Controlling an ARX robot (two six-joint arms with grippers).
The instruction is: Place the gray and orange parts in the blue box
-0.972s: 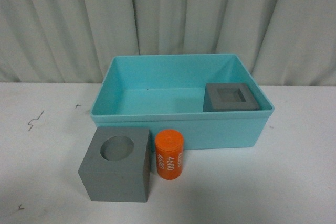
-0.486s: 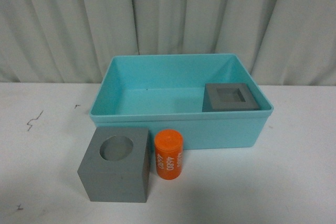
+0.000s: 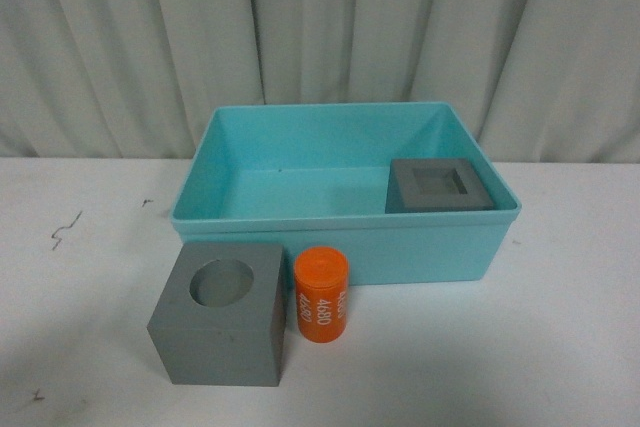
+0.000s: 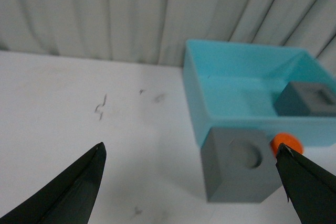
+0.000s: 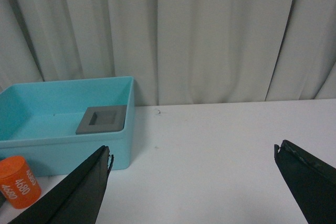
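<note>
Inside the blue box (image 3: 345, 237), by its right wall near the front corner: the gray cube with the square recess (image 3: 438, 187), already delivered. Outside, before the box's front wall toward its left end: the gray cube with the round hole (image 3: 220, 312), hole upward. Just beside it, also in front of the box: the orange cylinder (image 3: 321, 297), upright. Under the box, white table (image 3: 520, 347).

Left gripper (image 4: 190, 149) spread wide, empty. Right gripper (image 5: 192, 150) likewise wide, holding nothing.

Probably between picks, two parts outstanding. Next: settle over one part, close across opposite sides, lift above the box rim, release on bare floor.
</note>
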